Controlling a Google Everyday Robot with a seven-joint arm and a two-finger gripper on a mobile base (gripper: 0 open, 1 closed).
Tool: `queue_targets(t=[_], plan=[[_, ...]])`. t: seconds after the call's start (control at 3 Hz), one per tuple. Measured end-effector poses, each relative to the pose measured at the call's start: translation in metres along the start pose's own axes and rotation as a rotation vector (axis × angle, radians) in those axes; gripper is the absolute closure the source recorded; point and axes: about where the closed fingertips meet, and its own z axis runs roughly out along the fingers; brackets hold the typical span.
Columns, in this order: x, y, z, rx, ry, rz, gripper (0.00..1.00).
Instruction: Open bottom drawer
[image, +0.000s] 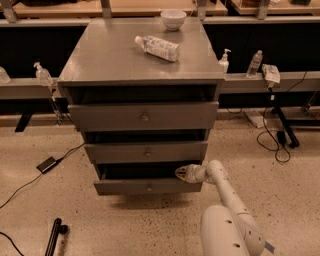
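Observation:
The grey metal cabinet (140, 55) has three drawers. The bottom drawer (148, 187) is the lowest, with the shortest front and a small round knob (149, 188). Its front stands a little forward of the cabinet, with a dark gap above it. My gripper (181, 172) is at the top right of that drawer front, by the dark gap, at the end of my white arm (222, 192), which reaches in from the lower right. The mid-sized drawer (146, 152) and the tallest drawer (144, 116) sit above.
A plastic bottle (157, 47) lies on the cabinet top, with a white bowl (173, 19) behind it. Sanitiser bottles (224, 60) stand on the low shelf behind. Cables and a power brick (48, 164) lie on the floor at left, and a black rod (54, 236) at lower left.

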Motion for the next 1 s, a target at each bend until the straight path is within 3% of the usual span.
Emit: queue_targets(t=[0.67, 1.0], plan=[[0.0006, 0.0015, -0.0023, 0.009, -0.01, -0.002, 0.07], [-0.0012, -0.0003, -0.0044, 0.009, -0.01, -0.002, 0.14]])
